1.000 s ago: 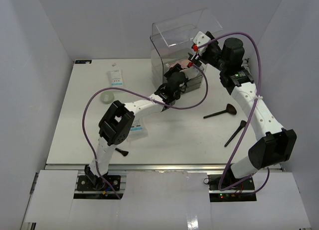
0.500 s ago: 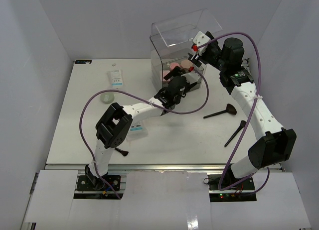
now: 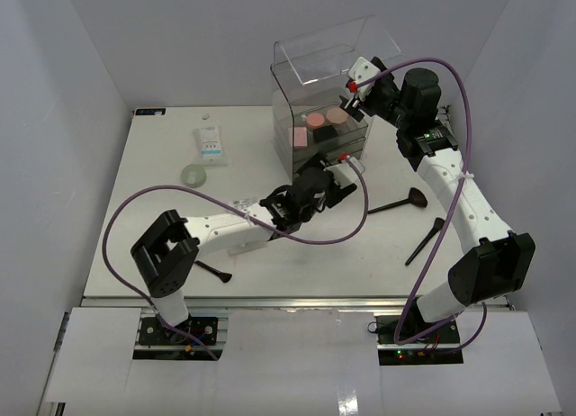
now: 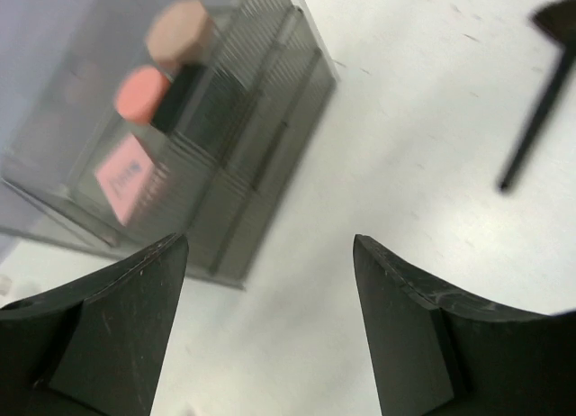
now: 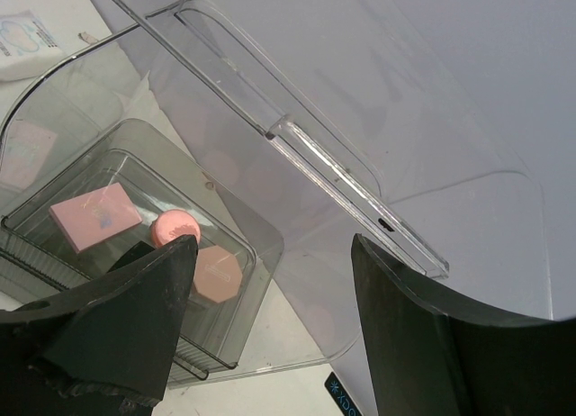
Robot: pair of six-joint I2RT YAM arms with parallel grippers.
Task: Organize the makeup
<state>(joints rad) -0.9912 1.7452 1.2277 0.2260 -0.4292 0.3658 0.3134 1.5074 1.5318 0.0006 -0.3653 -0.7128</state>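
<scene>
The clear box [image 3: 324, 101] stands at the back with its lid [image 5: 360, 119] raised. Its top tray holds a pink square pad [image 3: 300, 137], a round pink compact [image 3: 316, 121], a beige compact [image 3: 337, 115] and a black compact [image 3: 322, 135]. My left gripper [image 3: 339, 184] is open and empty over bare table just in front of the box; its wrist view shows the box [image 4: 225, 137] ahead on the left. My right gripper [image 3: 353, 92] is open high at the raised lid, looking down on the pad [image 5: 94, 216] and the beige compact [image 5: 214, 274].
Two black brushes [image 3: 400, 202] [image 3: 425, 240] lie right of the box, and a small one [image 3: 213, 272] near the front left. A white sachet [image 3: 211, 141] and a green round compact [image 3: 193, 175] lie at the left. Another sachet [image 3: 245, 236] lies under my left arm.
My left gripper has opened and drawn back from the box's top tray toward the front of the table, uncovering the compacts. The right arm has not moved.
</scene>
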